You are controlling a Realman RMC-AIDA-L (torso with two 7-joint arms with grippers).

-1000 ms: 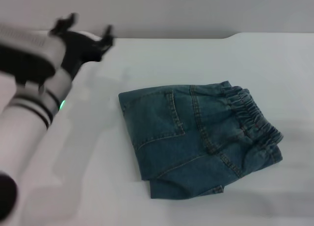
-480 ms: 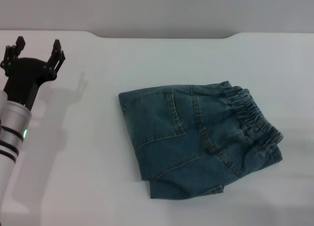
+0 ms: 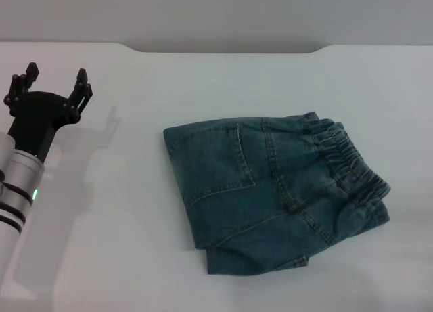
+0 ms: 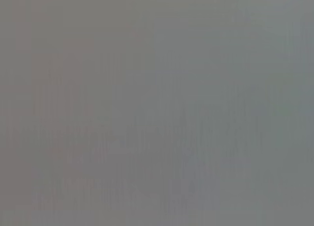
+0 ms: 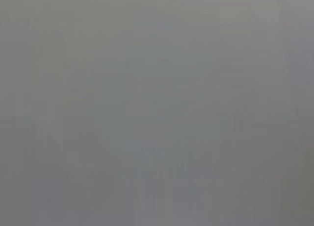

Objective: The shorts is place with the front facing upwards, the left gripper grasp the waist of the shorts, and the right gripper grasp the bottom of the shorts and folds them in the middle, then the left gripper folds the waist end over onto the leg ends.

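You are looking at the shorts lying as a compact folded bundle near the middle of the white bench, a little toward your right side. The elastic waist is sitting on the right edge of the bundle, stacked over the layers beneath, and a back pocket is facing up. That stacking suggests both folds are already made, with the waist end lying over the leg ends, so the task is looking finished or very nearly so.

Your left claw is hovering over bare bench at the far left, well apart from the shorts. Its fingers are spread wide and are gripping nothing. Standing off like this makes sense: the cloth is resting under its own weight, and a claw clear of it is not dragging a layer open.

Your right claw is not showing in the head view at all. Both wrist views are giving only flat grey with nothing to make out, so they are telling you nothing about either claw or the cloth.

The lower corner of the bundle is showing one layer peeking out past the one above, so the edges are not lining up perfectly. If you are judging the result, that small offset is the only looseness you are seeing; the denim looks stiff enough to be holding its fold.
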